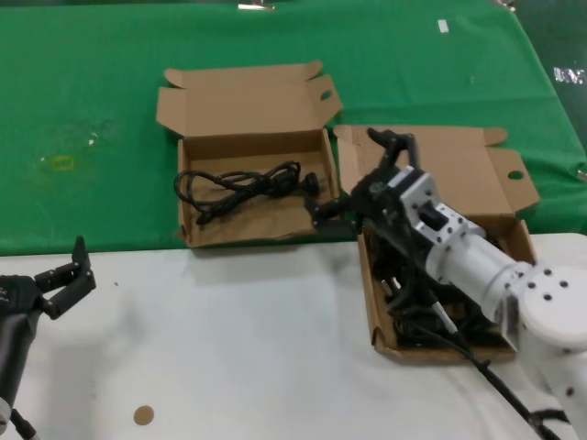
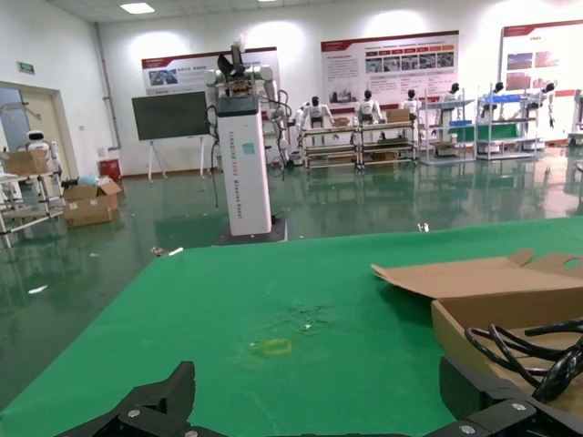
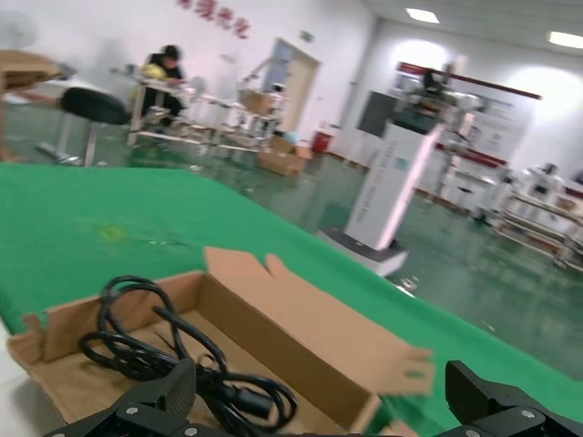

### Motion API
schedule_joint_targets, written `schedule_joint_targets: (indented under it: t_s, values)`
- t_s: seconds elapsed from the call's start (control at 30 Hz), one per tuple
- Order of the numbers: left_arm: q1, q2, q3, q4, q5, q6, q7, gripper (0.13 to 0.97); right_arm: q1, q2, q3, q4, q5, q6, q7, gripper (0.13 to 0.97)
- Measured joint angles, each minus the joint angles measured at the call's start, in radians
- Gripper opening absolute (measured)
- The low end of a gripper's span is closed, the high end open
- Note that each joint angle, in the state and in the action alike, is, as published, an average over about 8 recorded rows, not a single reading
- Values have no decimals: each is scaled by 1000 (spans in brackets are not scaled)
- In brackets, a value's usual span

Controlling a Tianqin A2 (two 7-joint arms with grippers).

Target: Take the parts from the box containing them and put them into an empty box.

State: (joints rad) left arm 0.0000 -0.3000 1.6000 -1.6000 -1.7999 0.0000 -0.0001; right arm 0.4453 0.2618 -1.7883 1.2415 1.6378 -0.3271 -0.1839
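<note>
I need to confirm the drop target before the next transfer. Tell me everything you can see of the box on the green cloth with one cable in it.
The left box is brown corrugated cardboard, its hinged lid folded open and back with side flaps out and an oval hole in one flap. It sits flat on the green cloth, near the white table's edge. A coiled black cable lies on its shallow tray floor. The right claw hangs open at its right wall.
</note>
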Motion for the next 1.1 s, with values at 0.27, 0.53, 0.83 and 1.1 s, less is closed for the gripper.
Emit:
schedule_joint_targets:
  t_s: [0.27, 0.53, 0.83, 1.1]
  values:
    - [0, 0, 0, 0, 0, 0, 0, 941, -136, 12, 58, 109, 50, 100, 56, 966]
    - [0, 0, 0, 0, 0, 0, 0, 965, -271, 23, 115, 219, 99, 199, 112, 966]
    - [0, 0, 0, 0, 0, 0, 0, 966, -392, 34, 166, 316, 143, 288, 162, 966]
    - [0, 0, 0, 0, 0, 0, 0, 966, -402, 35, 170, 324, 147, 296, 166, 966]
